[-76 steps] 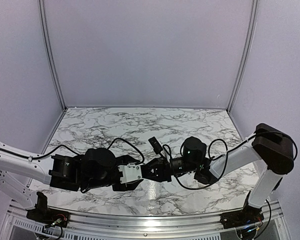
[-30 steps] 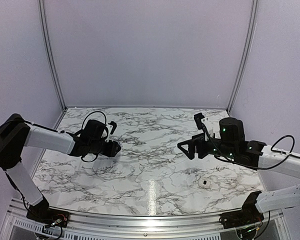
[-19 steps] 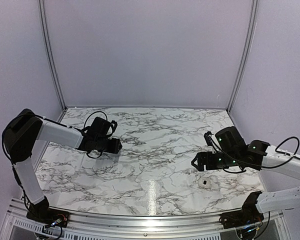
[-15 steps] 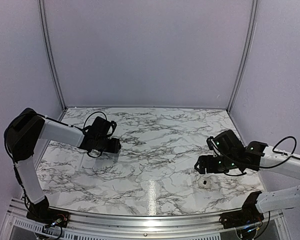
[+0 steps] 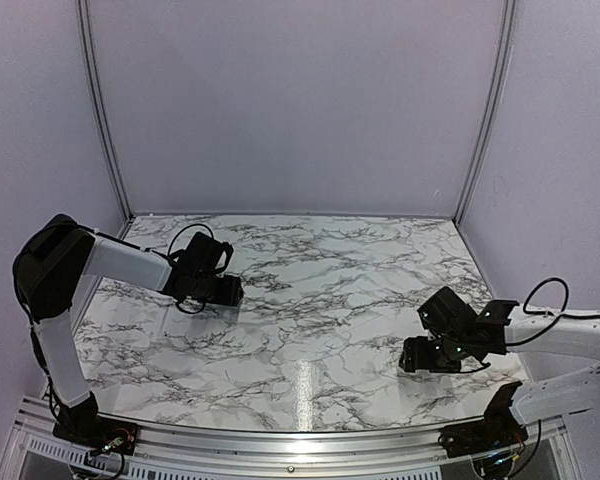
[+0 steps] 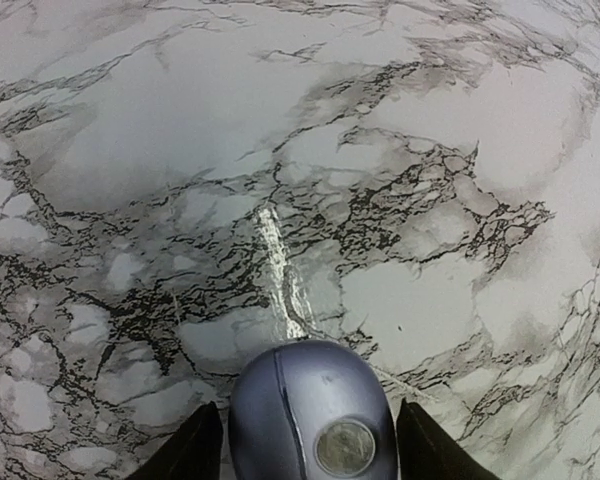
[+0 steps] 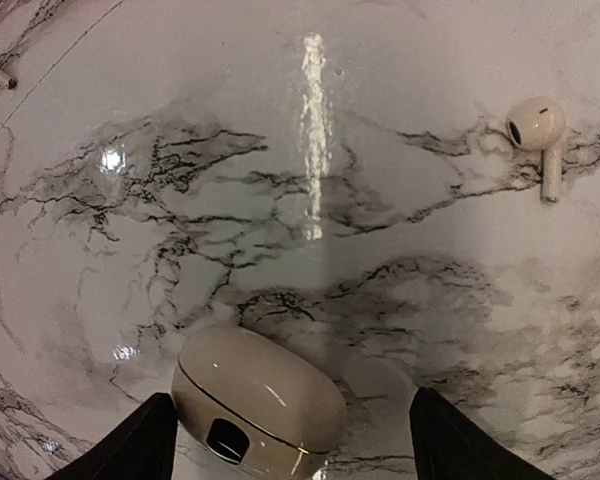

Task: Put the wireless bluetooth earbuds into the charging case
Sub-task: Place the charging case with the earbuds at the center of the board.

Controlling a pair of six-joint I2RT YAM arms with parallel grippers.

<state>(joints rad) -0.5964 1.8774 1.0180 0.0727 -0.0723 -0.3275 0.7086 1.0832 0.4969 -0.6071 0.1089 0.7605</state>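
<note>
— Overhead, what is hidden?
— There the right gripper (image 5: 417, 356) covers the charging case (image 7: 260, 402). Its fingers stand apart astride it, with one earbud (image 7: 533, 125) well beyond. The left gripper (image 5: 232, 292) frames a cropped grey rounded piece (image 6: 310, 410); grip undecidable.
— Room?
— The table (image 5: 310, 300) spreads wide between the arms; the right gripper works near its front edge.

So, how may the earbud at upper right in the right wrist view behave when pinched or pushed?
The earbud looks glossy and rounded, so it may slip when pinched. Its thin stem lies flat on the table, so a push would likely spin it.
</note>
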